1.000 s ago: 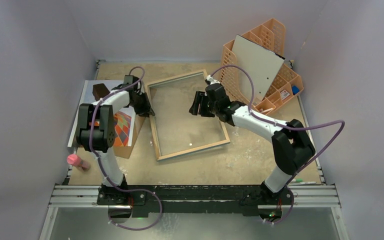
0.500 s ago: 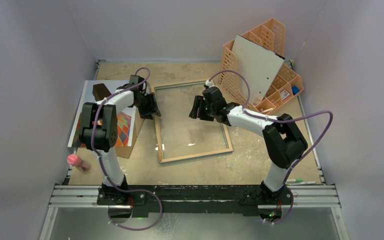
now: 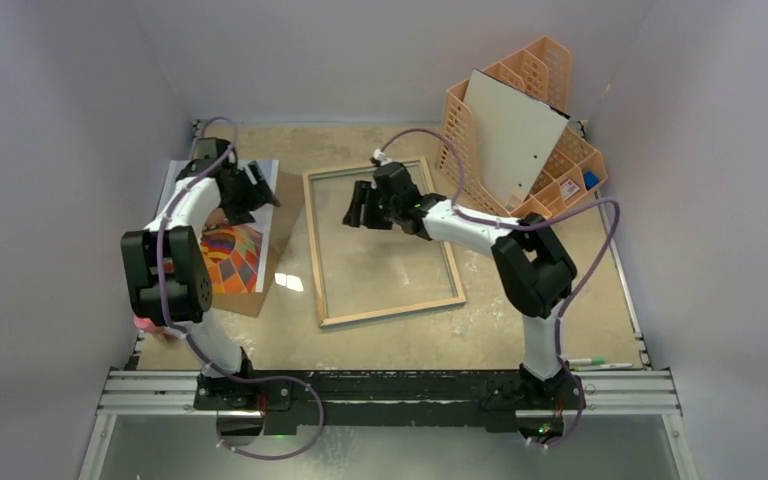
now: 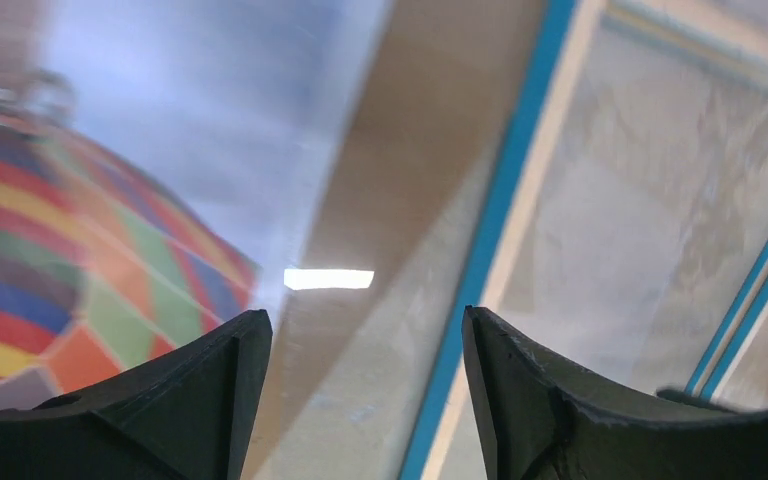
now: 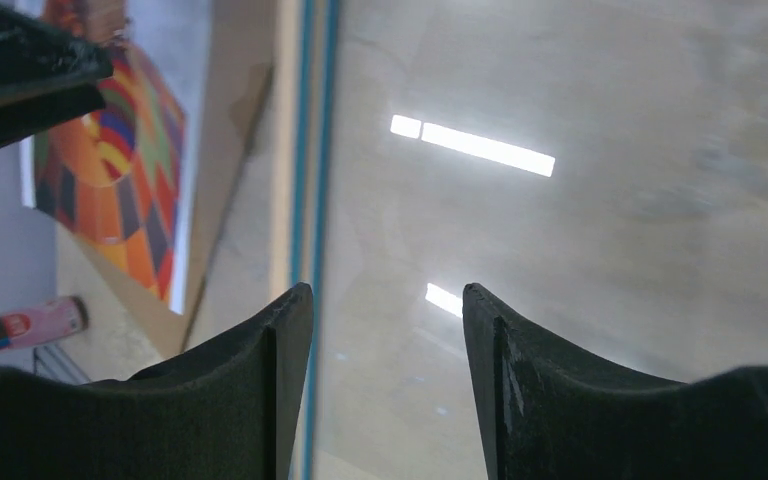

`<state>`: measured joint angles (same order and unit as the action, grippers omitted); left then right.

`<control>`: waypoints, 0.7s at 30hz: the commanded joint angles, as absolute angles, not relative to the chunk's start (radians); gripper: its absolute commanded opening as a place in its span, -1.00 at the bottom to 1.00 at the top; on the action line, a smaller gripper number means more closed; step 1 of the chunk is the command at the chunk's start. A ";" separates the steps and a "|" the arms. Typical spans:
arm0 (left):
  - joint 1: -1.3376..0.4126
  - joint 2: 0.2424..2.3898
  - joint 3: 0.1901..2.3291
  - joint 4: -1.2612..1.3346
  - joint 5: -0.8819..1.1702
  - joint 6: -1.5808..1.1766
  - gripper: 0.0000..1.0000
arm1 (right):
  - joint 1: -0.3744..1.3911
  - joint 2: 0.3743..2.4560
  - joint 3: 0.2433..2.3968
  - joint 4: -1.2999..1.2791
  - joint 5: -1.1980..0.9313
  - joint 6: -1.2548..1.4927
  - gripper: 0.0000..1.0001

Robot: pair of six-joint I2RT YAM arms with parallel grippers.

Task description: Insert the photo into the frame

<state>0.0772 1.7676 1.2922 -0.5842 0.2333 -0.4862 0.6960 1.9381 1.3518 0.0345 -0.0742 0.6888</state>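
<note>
the likely step is picking up the photo (image 3: 235,258), which lies at the left on a brown backing board (image 3: 282,235). the left pincer (image 4: 362,330) hovers over the print's far right part, released, with nothing between its fingers. it would do well to take only the paper's edge, not the board beneath. a light pinch and a flat lift should avoid a crease. the print then goes right and is squared to the frame (image 3: 390,310), which lies back up and slightly askew at the centre. the right pincer (image 5: 385,300), also released and empty, hangs over the glass pane (image 3: 385,260) near the far left rim, where it could steady the frame.

the tabletop (image 3: 520,320) is tan and scuffed, with pale walls all round. an orange organiser (image 3: 535,70) stands far right.
</note>
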 commanded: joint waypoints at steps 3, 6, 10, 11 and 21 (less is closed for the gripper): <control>0.139 1.742 1.260 -0.533 0.176 -0.548 0.41 | 0.849 2.073 1.614 0.046 -0.095 0.731 0.14; 0.140 1.712 1.192 -0.507 0.195 -0.569 0.39 | 0.895 2.150 1.713 0.022 -0.063 0.749 0.12; 0.140 1.635 1.082 -0.474 0.214 -0.589 0.37 | 0.928 2.234 1.787 0.008 -0.057 0.762 0.10; 0.141 1.615 1.057 -0.476 0.208 -0.595 0.36 | 0.934 2.261 1.805 0.004 -0.057 0.762 0.09; 0.141 1.404 0.829 -0.452 0.231 -0.680 0.13 | 0.952 2.363 1.881 -0.125 0.033 0.765 -0.04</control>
